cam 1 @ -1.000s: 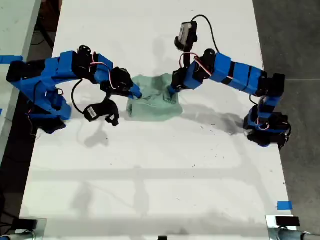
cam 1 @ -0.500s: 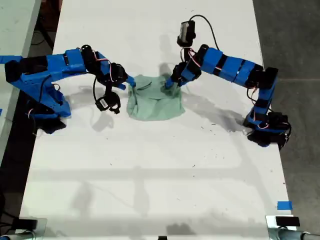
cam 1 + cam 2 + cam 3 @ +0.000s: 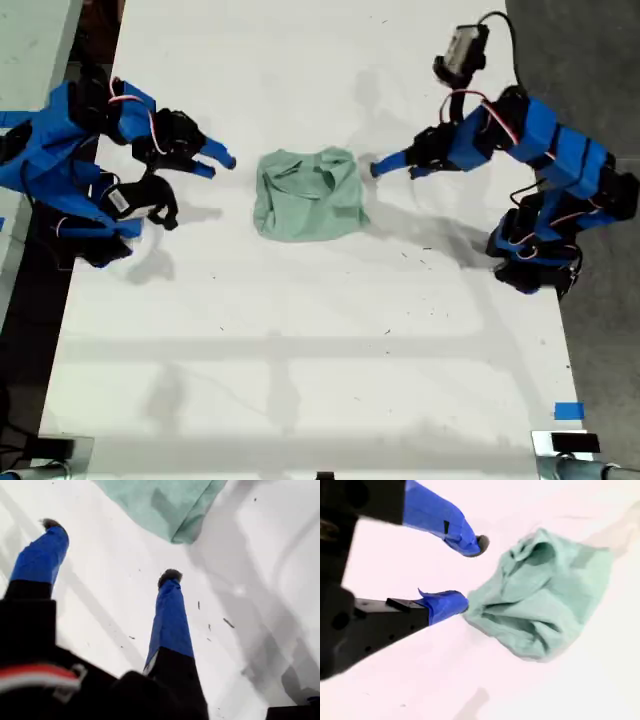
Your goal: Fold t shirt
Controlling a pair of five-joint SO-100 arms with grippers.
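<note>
My first gripper (image 3: pixel 107 550) hangs over the white table (image 3: pixel 300 350), blue jaws spread wide and holding nothing, just short of a corner of the t shirt (image 3: pixel 307 194). My second gripper (image 3: pixel 472 572) is likewise parted and empty beside the cloth. The shirt lies between both arms as a rumpled, roughly square mint-green bundle of soft, creased fabric.
</note>
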